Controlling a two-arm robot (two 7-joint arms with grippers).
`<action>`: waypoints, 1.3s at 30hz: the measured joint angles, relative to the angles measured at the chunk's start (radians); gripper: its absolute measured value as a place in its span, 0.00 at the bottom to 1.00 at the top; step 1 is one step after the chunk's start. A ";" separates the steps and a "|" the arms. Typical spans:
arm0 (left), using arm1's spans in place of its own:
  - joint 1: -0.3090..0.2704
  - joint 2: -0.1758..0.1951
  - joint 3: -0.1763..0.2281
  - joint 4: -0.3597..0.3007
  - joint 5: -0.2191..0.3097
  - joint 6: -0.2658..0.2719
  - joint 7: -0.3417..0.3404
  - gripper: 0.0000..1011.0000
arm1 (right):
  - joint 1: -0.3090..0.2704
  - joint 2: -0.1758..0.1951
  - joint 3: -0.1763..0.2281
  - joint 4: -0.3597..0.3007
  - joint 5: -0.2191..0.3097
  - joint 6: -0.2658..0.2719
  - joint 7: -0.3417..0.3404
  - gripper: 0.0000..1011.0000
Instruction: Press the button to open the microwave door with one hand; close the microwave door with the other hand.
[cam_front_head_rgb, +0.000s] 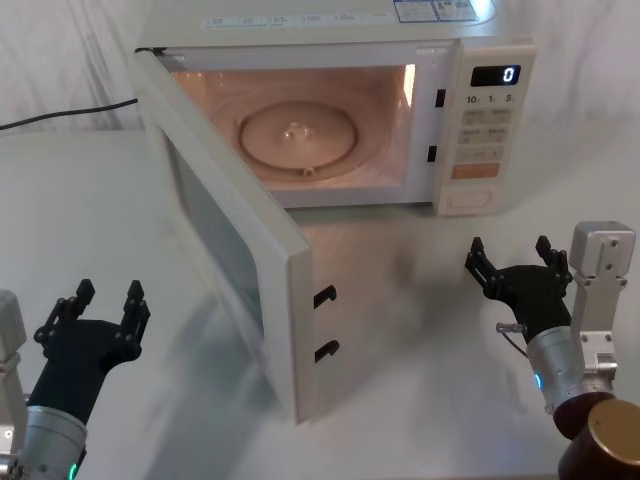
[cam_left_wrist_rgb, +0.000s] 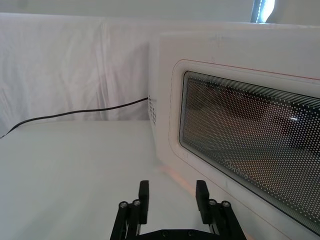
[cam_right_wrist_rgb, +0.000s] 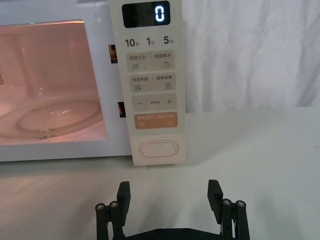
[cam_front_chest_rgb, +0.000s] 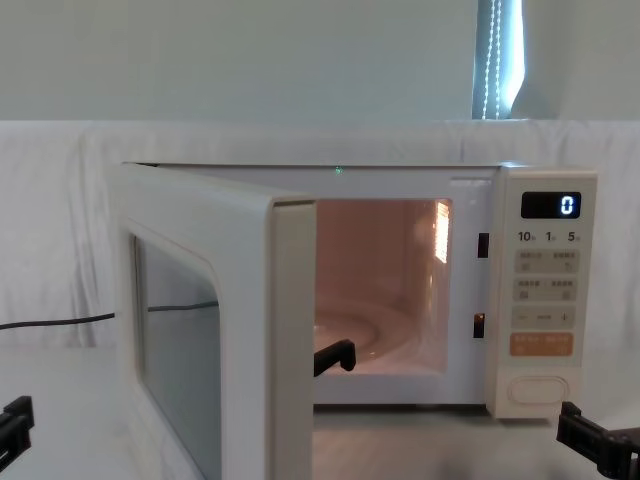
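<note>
The microwave door (cam_front_head_rgb: 235, 235) stands swung wide open toward me, hinged at the left; its dark window (cam_left_wrist_rgb: 255, 140) faces the left wrist camera, and it also shows in the chest view (cam_front_chest_rgb: 205, 330). The lit cavity with its glass turntable (cam_front_head_rgb: 300, 135) is exposed. The button (cam_right_wrist_rgb: 158, 149), a wide cream pill shape, sits at the foot of the control panel (cam_front_head_rgb: 483, 120), below the orange key. My right gripper (cam_front_head_rgb: 512, 262) hovers open in front of the panel, a short way back from the button (cam_front_head_rgb: 470, 199). My left gripper (cam_front_head_rgb: 107, 302) is open, low at the left, outside the open door.
The microwave stands on a white table (cam_front_head_rgb: 420, 330) with a white cloth backdrop. A black power cord (cam_left_wrist_rgb: 75, 114) runs off to the left behind it. The display (cam_right_wrist_rgb: 159, 14) reads 0. Free table space lies to the left of the door and in front of the panel.
</note>
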 joint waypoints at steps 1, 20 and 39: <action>0.000 0.000 0.000 0.000 0.000 0.000 0.000 0.59 | 0.000 0.000 0.000 0.000 0.000 0.000 0.000 0.99; 0.000 0.000 0.000 0.000 0.000 0.000 0.000 0.00 | 0.000 0.000 0.000 0.000 0.000 0.000 0.000 0.99; -0.074 -0.031 0.006 -0.008 0.033 -0.009 -0.067 0.00 | 0.000 0.000 0.000 0.000 0.000 0.000 0.000 0.99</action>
